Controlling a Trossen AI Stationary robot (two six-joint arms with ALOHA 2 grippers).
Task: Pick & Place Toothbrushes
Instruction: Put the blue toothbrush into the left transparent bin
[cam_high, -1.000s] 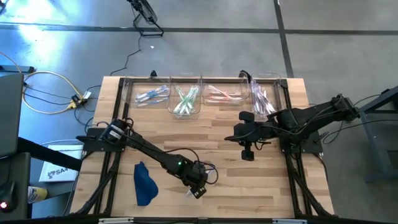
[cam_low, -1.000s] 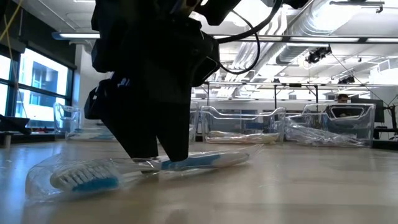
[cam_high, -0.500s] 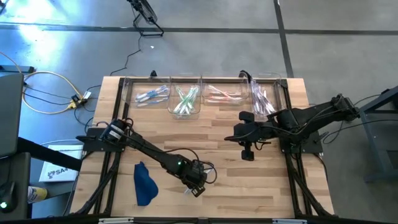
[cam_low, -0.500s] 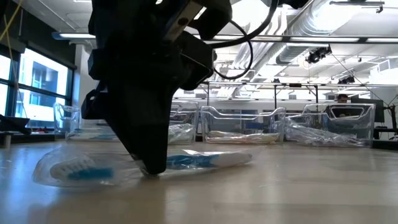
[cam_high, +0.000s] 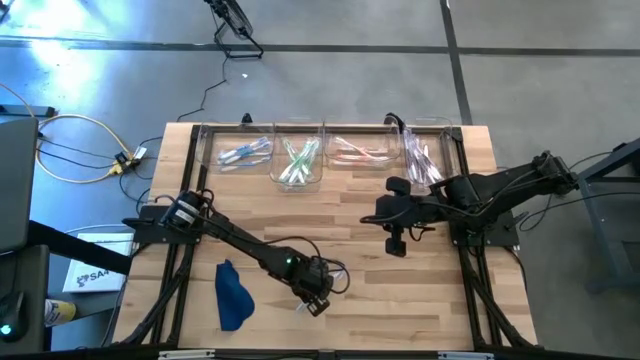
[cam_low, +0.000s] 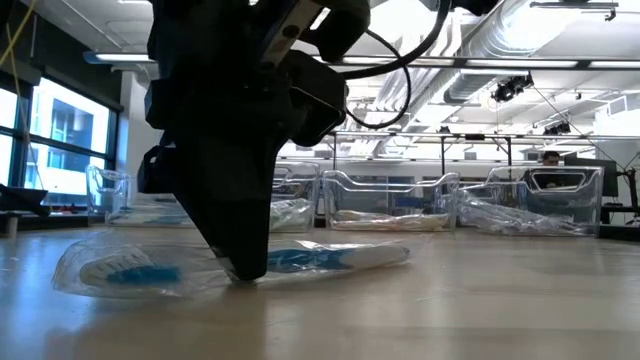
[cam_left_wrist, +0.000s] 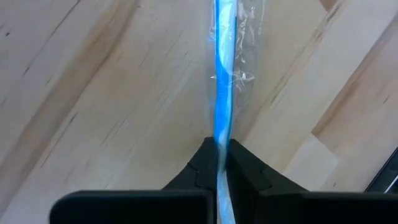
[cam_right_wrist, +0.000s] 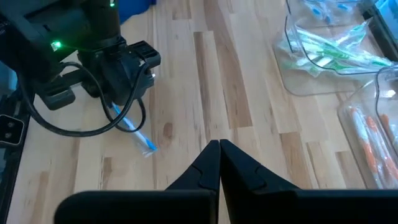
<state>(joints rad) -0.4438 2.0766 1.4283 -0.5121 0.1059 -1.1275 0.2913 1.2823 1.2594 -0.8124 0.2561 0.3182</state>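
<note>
A blue-handled toothbrush (cam_low: 320, 260) in a clear wrapper lies flat on the wooden table (cam_high: 400, 300) near its front edge, bristle head (cam_low: 130, 272) to one side of my left gripper. My left gripper (cam_high: 316, 304) points steeply down and is shut on this toothbrush. It also shows in the right wrist view as a toothbrush (cam_right_wrist: 134, 129) sticking out below the left gripper (cam_right_wrist: 127, 68). My right gripper (cam_high: 397, 249) hangs shut and empty over the table's middle right. My left gripper pinches the toothbrush's wrapped blue handle (cam_left_wrist: 221, 138) between its two fingers, about midway along its length. The fingers (cam_low: 245, 265) come from above, slanting down, one on each side of the handle. The toothbrush lies level on the table, head and tail sticking out either side.
Four clear bins stand in a row along the far edge, holding blue (cam_high: 243, 152), green (cam_high: 298, 158), pink (cam_high: 358, 152) and whitish (cam_high: 425, 162) toothbrushes. A dark blue cloth (cam_high: 232, 295) lies at the near left, beside the left arm.
My left gripper, which stood open astride the toothbrush, has shut on its handle without shifting place. The wrapper has crumpled slightly at the fingers and the toothbrush has stayed on the table.
</note>
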